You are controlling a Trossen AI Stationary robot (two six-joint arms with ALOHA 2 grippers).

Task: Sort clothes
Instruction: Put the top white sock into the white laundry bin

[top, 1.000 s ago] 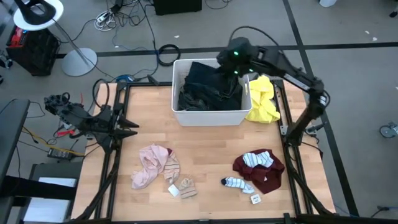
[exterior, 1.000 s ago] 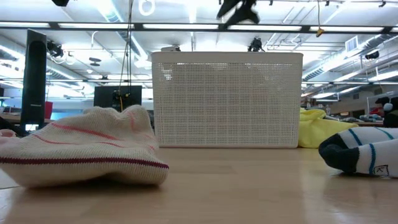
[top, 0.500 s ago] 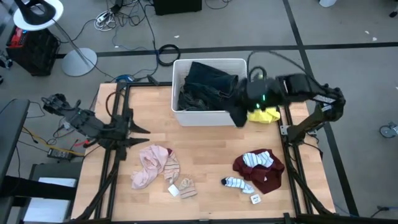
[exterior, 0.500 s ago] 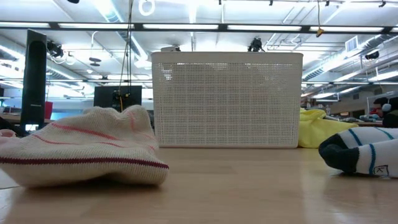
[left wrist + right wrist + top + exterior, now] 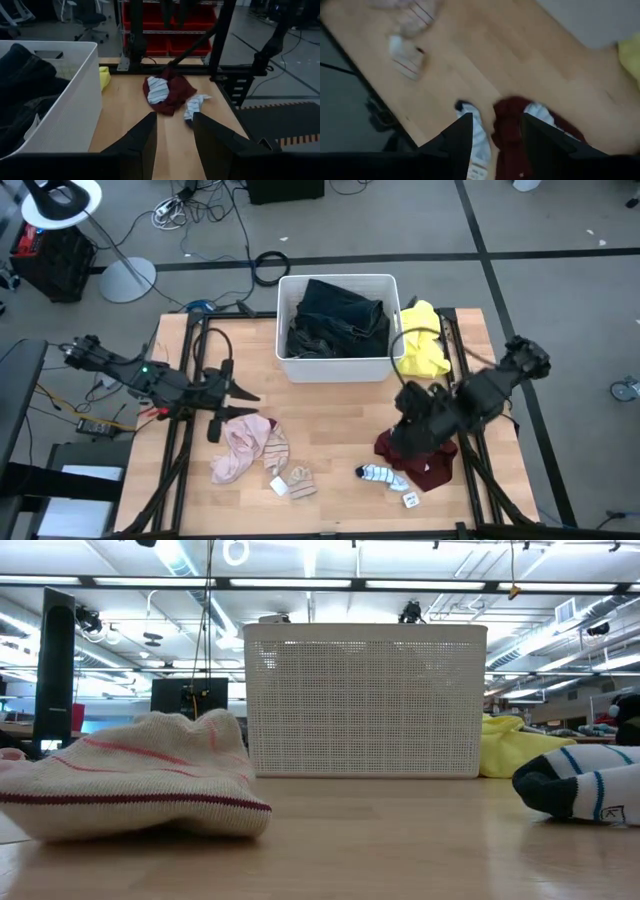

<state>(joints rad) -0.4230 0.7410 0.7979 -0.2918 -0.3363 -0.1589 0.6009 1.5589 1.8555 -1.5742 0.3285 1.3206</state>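
A white bin (image 5: 338, 365) at the table's far middle holds dark green and navy clothes (image 5: 335, 320). A yellow garment (image 5: 424, 352) lies to its right. A maroon garment (image 5: 428, 462) with a striped sock on it lies near right, and a navy-toed sock (image 5: 383, 475) lies beside it. A pale pink garment (image 5: 243, 445) and small striped socks (image 5: 292, 480) lie near left. My right gripper (image 5: 405, 425) is open and empty above the maroon garment (image 5: 512, 120). My left gripper (image 5: 232, 394) is open and empty just beyond the pink garment.
The black frame rails (image 5: 180, 430) run along the table's left and right sides. Bare wood (image 5: 330, 420) lies between the bin and the near clothes. In the low view a cream striped sock (image 5: 140, 785) lies near left, the bin (image 5: 365, 700) behind it.
My right gripper has swung from above the bin toward the table's near edge, passing the yellow garment, to over the maroon garment. My left gripper has moved from the table's left edge rightward toward the pink garment. The clothes have stayed where they were.
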